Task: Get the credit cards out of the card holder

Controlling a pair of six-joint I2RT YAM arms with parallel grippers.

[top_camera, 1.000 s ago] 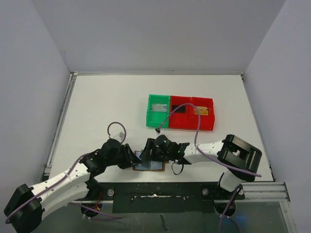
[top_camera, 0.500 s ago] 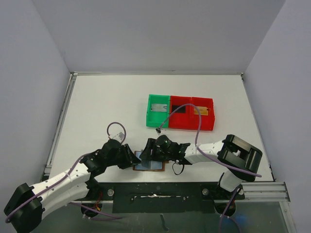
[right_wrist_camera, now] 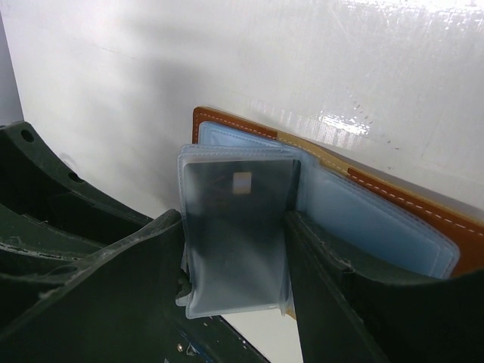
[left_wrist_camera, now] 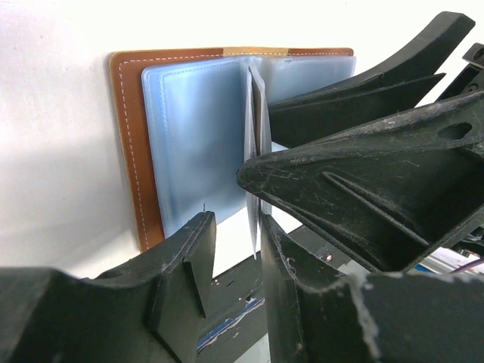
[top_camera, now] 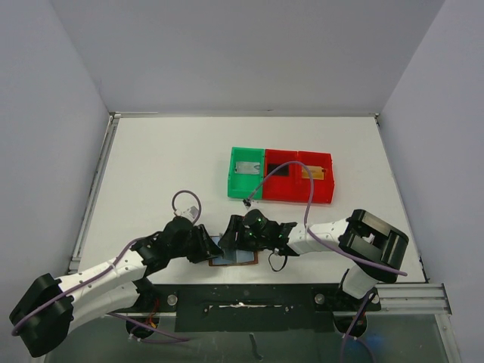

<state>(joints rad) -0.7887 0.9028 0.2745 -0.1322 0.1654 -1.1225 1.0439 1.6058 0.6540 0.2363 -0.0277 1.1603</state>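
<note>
Card holder [left_wrist_camera: 132,144]: right fingers [right_wrist_camera: 340,302] pinching upright sleeve [right_wrist_camera: 234,242]; left fingers [left_wrist_camera: 181,265], newly advanced, spread astride it; extraction near.

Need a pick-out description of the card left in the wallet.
At the table's near edge lies the open brown wallet. A clear sleeve stands up from it, and the card sits inside. It is dark grey with a small pale chip, unlike the cards lying loose in the trays.
</note>
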